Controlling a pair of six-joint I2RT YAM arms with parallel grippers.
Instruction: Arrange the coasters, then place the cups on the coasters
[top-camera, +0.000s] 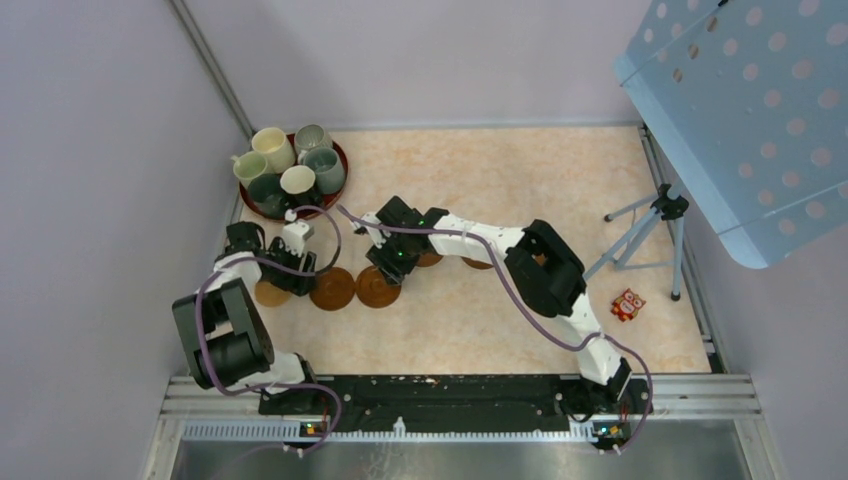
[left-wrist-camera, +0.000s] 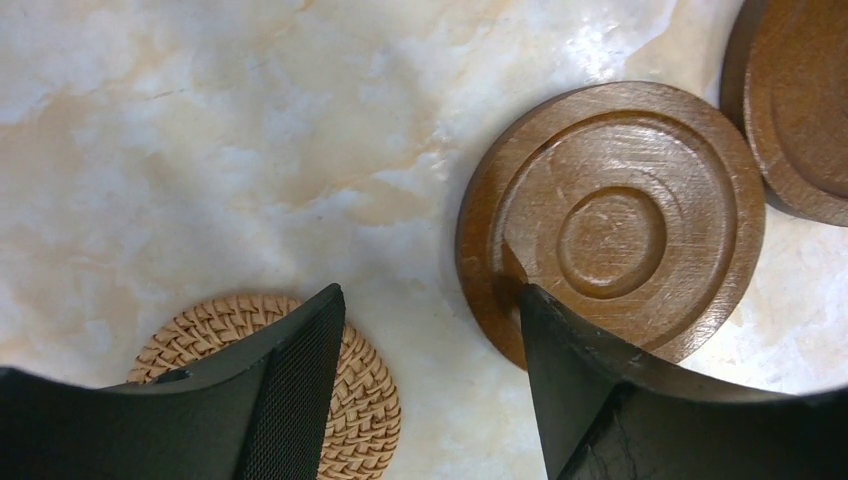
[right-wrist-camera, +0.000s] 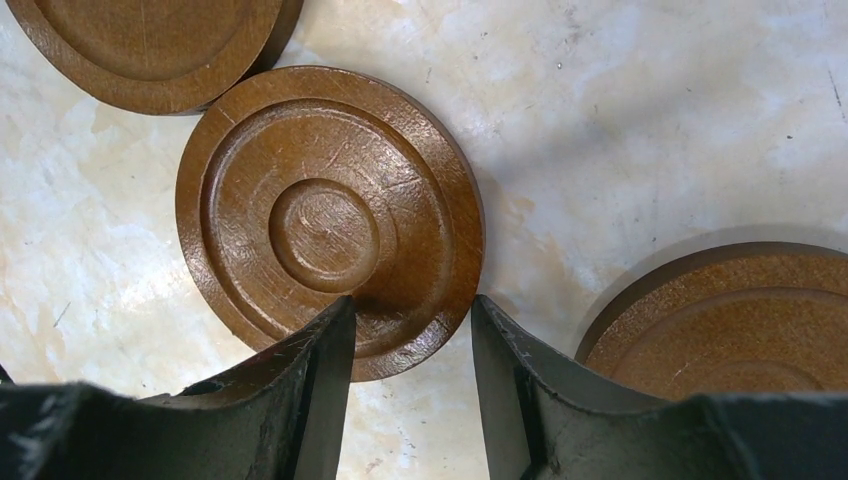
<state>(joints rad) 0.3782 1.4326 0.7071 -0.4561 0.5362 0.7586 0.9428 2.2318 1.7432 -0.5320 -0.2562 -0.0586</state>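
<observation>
Several cups (top-camera: 295, 168) in cream, green and grey crowd the dark red tray (top-camera: 344, 158) at the back left. A row of coasters lies in front of it: a woven tan one (top-camera: 270, 293) (left-wrist-camera: 365, 400), then brown ones (top-camera: 332, 288) (top-camera: 378, 287). Two more brown coasters (top-camera: 430, 258) (top-camera: 478, 262) peek out from under the right arm. My left gripper (left-wrist-camera: 430, 295) is open low over the gap between the woven coaster and a brown coaster (left-wrist-camera: 610, 215). My right gripper (right-wrist-camera: 412, 305) is open, one finger over the rim of a brown coaster (right-wrist-camera: 330, 215), the other beside it.
A camera tripod (top-camera: 650, 225) stands at the right side of the table under a blue perforated panel (top-camera: 750, 110). A small red packet (top-camera: 628, 304) lies near the right front. Walls close in the left and back edges.
</observation>
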